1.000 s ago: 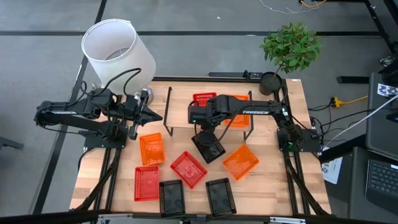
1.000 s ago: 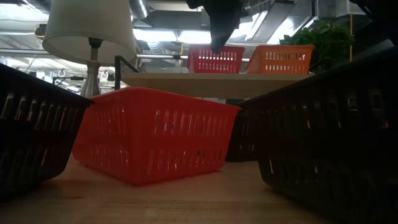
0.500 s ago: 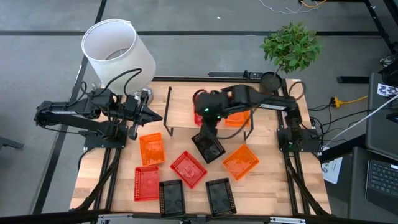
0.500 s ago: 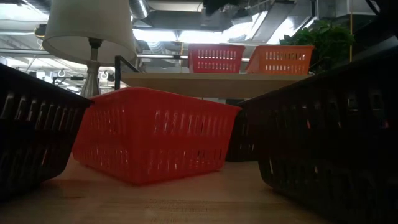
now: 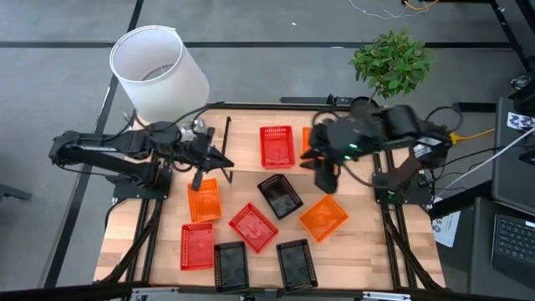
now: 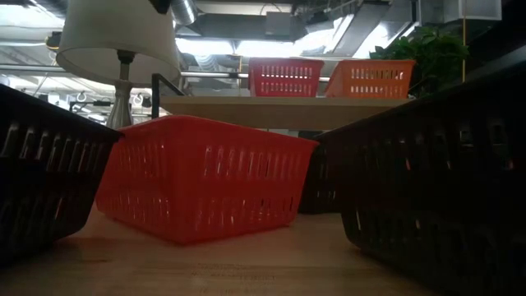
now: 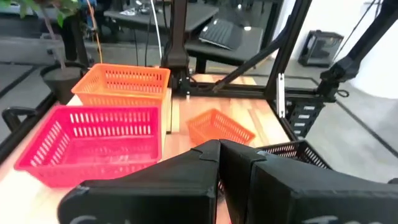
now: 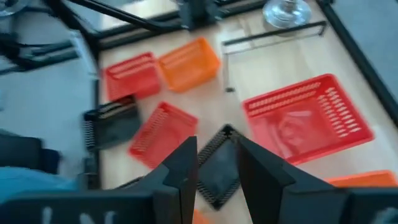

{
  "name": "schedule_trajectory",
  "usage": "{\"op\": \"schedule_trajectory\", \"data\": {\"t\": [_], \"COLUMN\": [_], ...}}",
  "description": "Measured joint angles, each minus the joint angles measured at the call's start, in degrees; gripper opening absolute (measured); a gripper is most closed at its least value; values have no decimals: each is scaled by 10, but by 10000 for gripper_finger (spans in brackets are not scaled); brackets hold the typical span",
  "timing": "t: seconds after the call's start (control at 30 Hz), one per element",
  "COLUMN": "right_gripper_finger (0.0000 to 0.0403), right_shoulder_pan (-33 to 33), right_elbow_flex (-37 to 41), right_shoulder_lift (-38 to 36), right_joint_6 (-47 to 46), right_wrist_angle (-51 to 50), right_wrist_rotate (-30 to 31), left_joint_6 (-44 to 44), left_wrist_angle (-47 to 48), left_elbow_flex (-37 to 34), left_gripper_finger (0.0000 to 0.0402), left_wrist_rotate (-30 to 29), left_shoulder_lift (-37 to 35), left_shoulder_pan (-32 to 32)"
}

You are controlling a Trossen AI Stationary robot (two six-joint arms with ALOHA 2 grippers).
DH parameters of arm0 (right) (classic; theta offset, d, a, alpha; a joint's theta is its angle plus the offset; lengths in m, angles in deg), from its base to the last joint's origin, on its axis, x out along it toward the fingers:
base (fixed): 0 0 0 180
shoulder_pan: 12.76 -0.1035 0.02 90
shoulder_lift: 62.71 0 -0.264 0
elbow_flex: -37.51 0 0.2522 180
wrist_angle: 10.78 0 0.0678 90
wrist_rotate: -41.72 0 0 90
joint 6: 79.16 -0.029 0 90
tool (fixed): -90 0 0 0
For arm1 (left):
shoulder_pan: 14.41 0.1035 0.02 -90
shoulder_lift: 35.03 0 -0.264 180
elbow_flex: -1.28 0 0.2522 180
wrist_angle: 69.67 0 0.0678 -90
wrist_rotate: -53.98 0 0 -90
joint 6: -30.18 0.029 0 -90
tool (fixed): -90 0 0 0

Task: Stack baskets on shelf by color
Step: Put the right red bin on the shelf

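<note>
A red basket (image 5: 276, 146) and an orange basket (image 6: 370, 78) stand side by side on the shelf (image 5: 247, 152); my right arm covers most of the orange one from above. On the table in front of the shelf lie a black basket (image 5: 280, 195), two orange baskets (image 5: 204, 199) (image 5: 323, 217), two red baskets (image 5: 253, 227) (image 5: 197, 245) and two more black ones (image 5: 230, 265) (image 5: 297, 263). My right gripper (image 5: 324, 186) hangs open and holds nothing, high over the shelf's right end. My left gripper (image 5: 224, 160) is shut and holds nothing at the shelf's left end.
A white lamp (image 5: 159, 67) stands at the far left corner and a potted plant (image 5: 389, 63) at the far right corner. Bare wood lies along the table's right and left edges.
My right gripper has risen from the front of the red basket on the shelf and swung toward the table's right edge, still open; the basket lies where it was. My left gripper has reached a little toward the shelf's left end.
</note>
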Motion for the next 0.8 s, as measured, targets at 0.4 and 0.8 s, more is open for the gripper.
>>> {"op": "schedule_trajectory", "data": {"t": [0.4,0.8], "right_gripper_finger": [108,108], "right_shoulder_pan": [-140,-221], "right_elbow_flex": [1,1], "right_shoulder_lift": [-19,-19], "right_joint_6": [-100,-143], "right_wrist_angle": [-48,-65], "right_wrist_rotate": [103,149], "left_joint_6": [39,56], "left_wrist_angle": [203,226], "left_elbow_flex": [190,219], "left_gripper_finger": [0,0], "left_wrist_rotate": [-97,-103], "left_shoulder_lift": [187,337], "left_shoulder_pan": [5,64]}}
